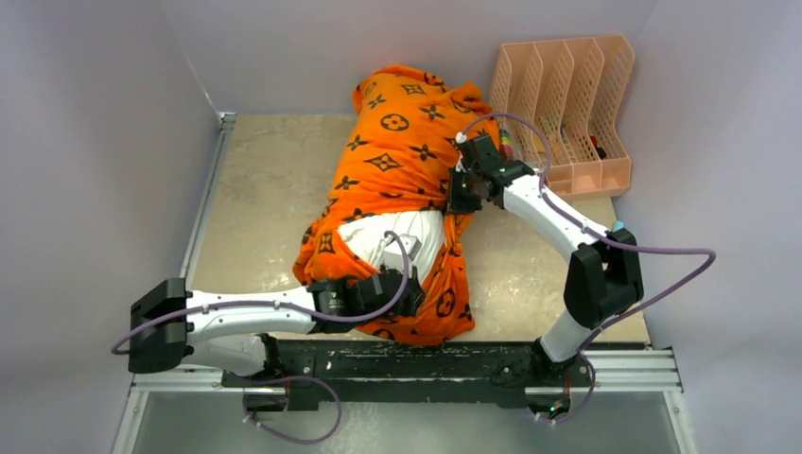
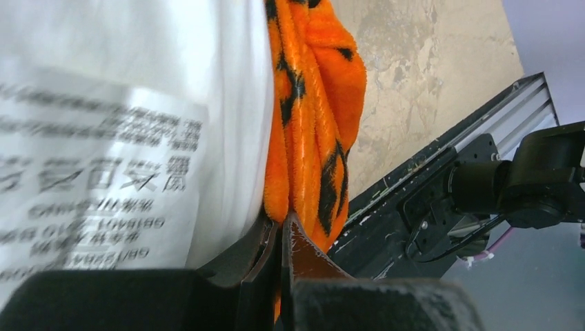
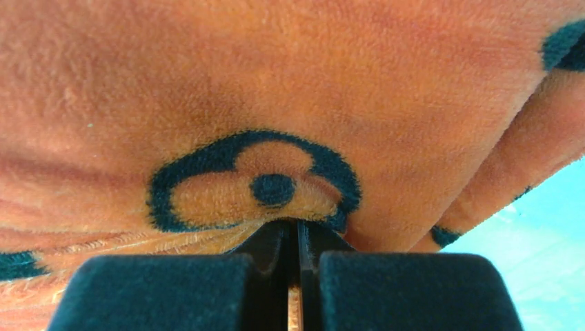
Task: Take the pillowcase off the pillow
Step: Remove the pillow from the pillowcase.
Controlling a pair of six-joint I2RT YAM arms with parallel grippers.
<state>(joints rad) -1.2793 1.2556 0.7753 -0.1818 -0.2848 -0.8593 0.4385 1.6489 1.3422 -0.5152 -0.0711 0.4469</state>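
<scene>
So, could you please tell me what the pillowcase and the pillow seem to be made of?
The pillowcase looks like plush fleece: fuzzy, matte nap with fibres showing at folds. The pillow seems smooth woven white fabric, no pile, printed label attached; fibre unclear.

Figure: inventory by kind.
One pillowcase (image 1: 402, 142), one pillow (image 1: 409, 241), one pink organizer (image 1: 567, 104); two arms, left arm (image 1: 246, 317) and right arm (image 1: 544, 210).
</scene>
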